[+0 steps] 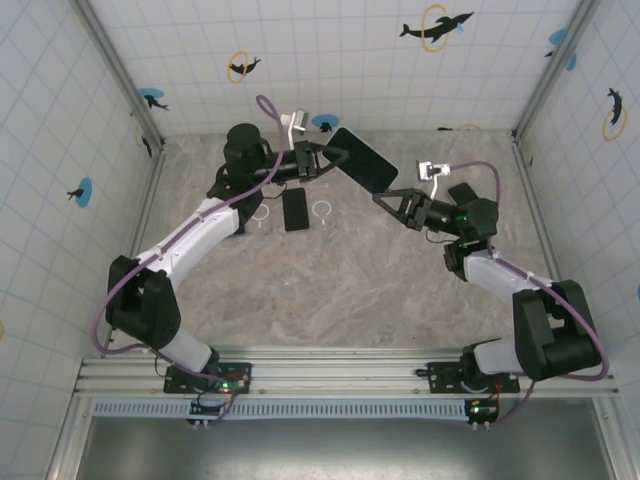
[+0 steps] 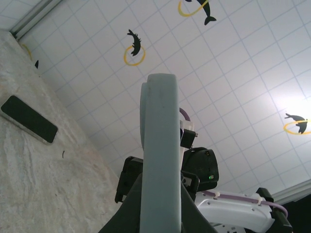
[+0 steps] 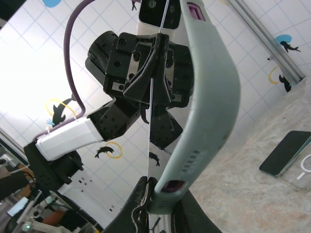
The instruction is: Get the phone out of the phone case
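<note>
- Phone case [image 3: 214, 87] is held up in the air over the far middle of the table [image 1: 330, 290], pinned between both arms.
- Phone [image 1: 362, 158] looks to be in the case still. Its dark glossy face is up in the top view, and it shows as a thin mirror-like edge in the right wrist view.
- Key relation: the long axis runs far-left to near-right, straight between the two grippers, one on each short end. The right arm is the nearer one.
- Left gripper [image 1: 325, 160] is clamped on the far-left end of the case.
- Right gripper [image 1: 388, 198] is closed tight on the near-right bottom corner, by the port cut-out.
- Case: pale grey-green, matte, soft-looking, with rounded edges, a speaker-hole row and a port slot. It is bowed into a curve away from the phone's flat edge, so my guess is the rim is starting to peel there.
- Phone: rigid, flat and reflective. It will likely be slippery once free.
- Next move probably needs the right side to peel outward, away from the glass, while the left holds.
- Risk: the phone pops out and drops.
- On the table below: a second phone [image 1: 295, 209], dark and lying flat, with clear rings [image 1: 323, 210] either side of it. The surface is mottled and stone-patterned.
</note>
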